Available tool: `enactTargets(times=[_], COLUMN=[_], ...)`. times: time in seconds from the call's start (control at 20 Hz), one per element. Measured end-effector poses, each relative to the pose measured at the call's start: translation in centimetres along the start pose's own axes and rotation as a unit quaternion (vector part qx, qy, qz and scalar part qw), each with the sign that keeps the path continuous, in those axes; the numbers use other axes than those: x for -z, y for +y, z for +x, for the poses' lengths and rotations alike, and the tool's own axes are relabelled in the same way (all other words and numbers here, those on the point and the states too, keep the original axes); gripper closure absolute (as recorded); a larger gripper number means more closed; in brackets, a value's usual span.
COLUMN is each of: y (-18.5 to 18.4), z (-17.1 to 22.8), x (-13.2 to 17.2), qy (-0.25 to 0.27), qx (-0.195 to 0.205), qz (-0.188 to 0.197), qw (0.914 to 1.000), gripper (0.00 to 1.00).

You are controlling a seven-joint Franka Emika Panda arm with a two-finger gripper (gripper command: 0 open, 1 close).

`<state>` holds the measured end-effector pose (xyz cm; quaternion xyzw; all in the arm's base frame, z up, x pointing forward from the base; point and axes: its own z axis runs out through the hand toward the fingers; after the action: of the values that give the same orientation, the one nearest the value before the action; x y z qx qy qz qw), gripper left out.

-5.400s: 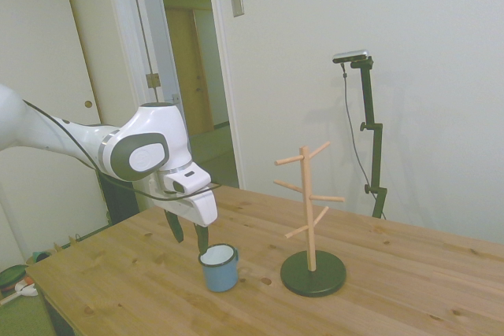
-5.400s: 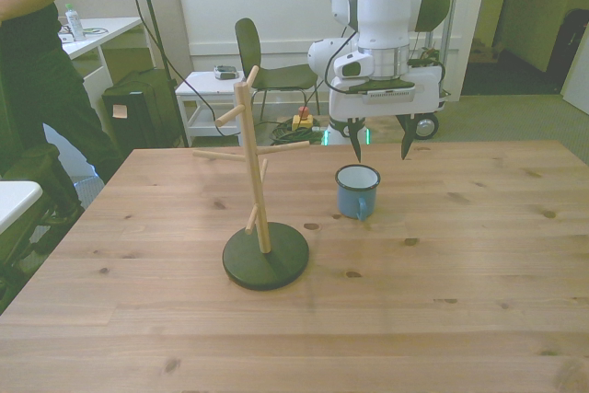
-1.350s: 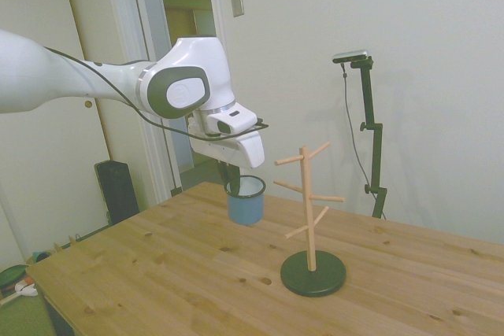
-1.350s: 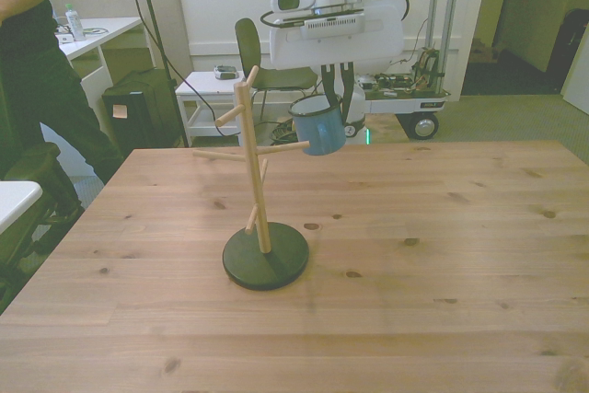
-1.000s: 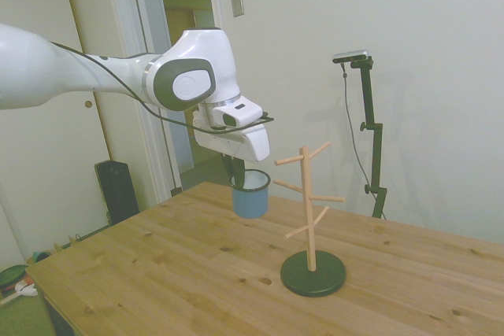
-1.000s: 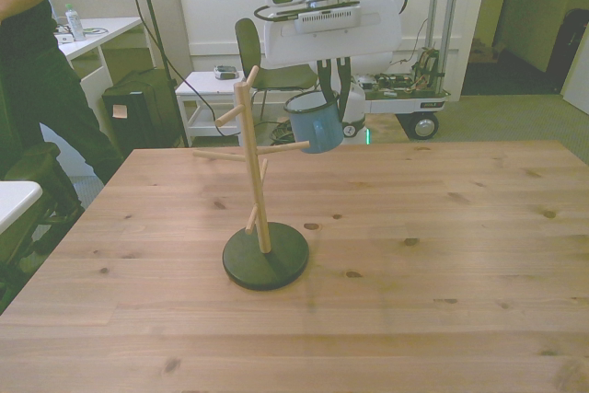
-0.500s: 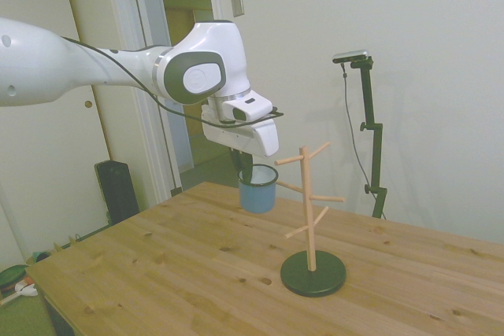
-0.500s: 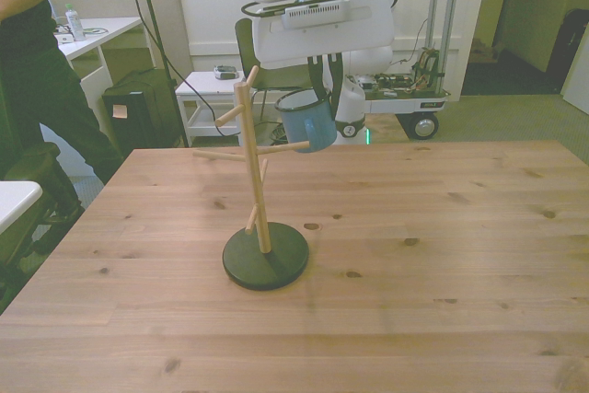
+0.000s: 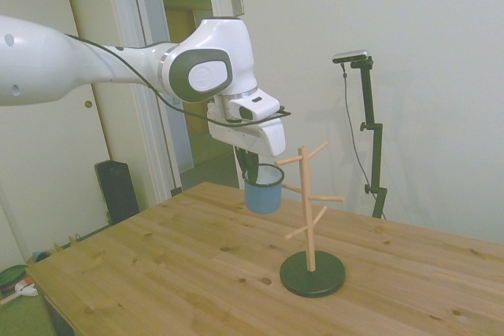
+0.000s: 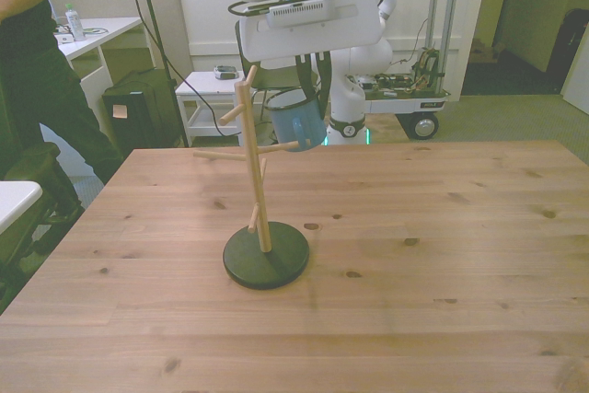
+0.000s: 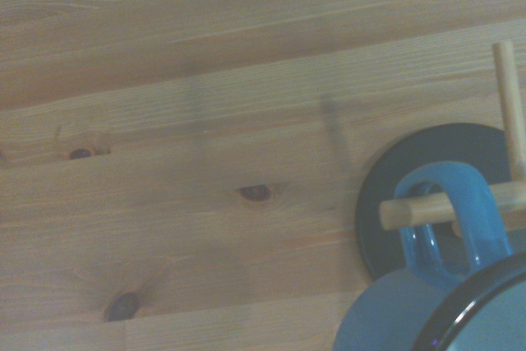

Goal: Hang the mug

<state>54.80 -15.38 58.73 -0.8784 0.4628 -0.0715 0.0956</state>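
mug (image 9: 263,193) is carried closer to peg stand (image 9: 307,218) | handle (image 11: 450,221) threaded on a peg | pincer (image 9: 252,169) pinched on mug rim

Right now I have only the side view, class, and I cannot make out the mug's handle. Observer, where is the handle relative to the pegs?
Observer: In the wrist view a peg lies across the loop of the handle, its tip just past the loop.
Operator: Which peg is that?
Observer: In the front view, it looks like the one pointing to the front view's right from the post. The mug hangs just above it.
Operator: What sits below the handle?
Observer: The wrist view shows the stand's dark base under it.
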Motion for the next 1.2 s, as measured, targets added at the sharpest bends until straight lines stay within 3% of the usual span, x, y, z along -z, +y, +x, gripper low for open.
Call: enactTargets(times=[0.15,0.2,1.2], y=[0.4,0.5,1.4], z=[0.6,0.8,1.7], x=[-0.4,-0.6,-0.3], qy=[-0.004,-0.005,-0.009], qx=[-0.003,-0.005,-0.017], qz=[0.0,-0.001,-0.005], qw=[1.0,1.0,0.9998], gripper=[1.0,0.0,0.0])
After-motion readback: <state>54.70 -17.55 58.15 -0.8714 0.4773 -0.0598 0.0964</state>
